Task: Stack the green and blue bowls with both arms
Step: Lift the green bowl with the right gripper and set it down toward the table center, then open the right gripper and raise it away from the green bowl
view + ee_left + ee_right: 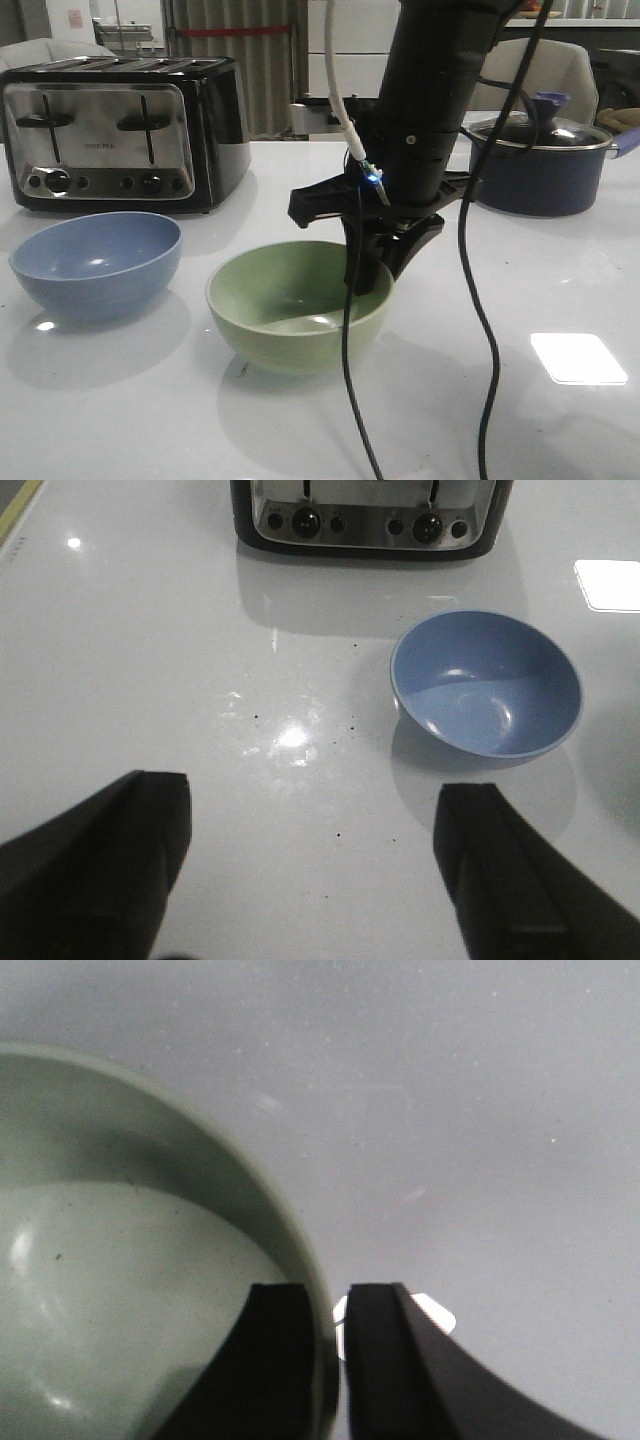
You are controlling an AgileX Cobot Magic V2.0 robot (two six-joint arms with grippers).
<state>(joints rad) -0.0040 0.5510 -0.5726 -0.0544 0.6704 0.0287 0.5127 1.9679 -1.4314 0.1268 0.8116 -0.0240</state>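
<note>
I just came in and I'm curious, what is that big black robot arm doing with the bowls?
The right pincer is opening around the rim of the green bowl, one finger inside and one outside. The bowl sits on the white table. The blue bowl waits beside it, in front of the toaster, untouched. The left pincer hangs open above the table near the blue bowl. The bowls are not stacked yet.
</note>
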